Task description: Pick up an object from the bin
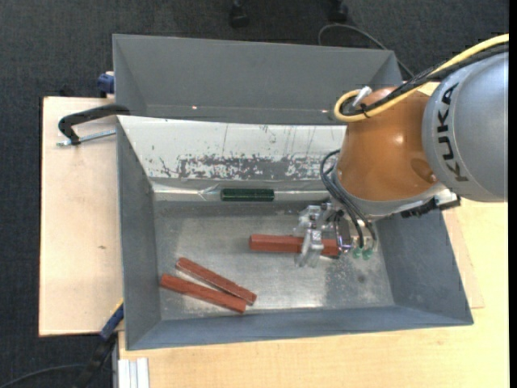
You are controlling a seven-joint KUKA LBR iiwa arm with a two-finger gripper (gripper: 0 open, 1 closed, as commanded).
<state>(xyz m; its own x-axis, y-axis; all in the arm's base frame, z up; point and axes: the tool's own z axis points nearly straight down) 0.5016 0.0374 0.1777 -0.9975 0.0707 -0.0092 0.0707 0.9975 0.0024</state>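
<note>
My gripper [325, 239] is down near the bin floor, right of the middle, directly over the right end of a red flat stick [275, 243]. That stick lies roughly level, its left part sticking out free to the left of the gripper and a short red piece showing under the gripper body. Two more red sticks [212, 286] lie side by side, slanted, near the front left of the floor. A dark green bar [247, 194] rests against the foot of the back wall.
The arm with its orange cover and cables hangs over the bin's right half and hides the floor beneath it. The sloping right wall is close to the gripper. Bare floor lies between the middle stick and the front-left pair.
</note>
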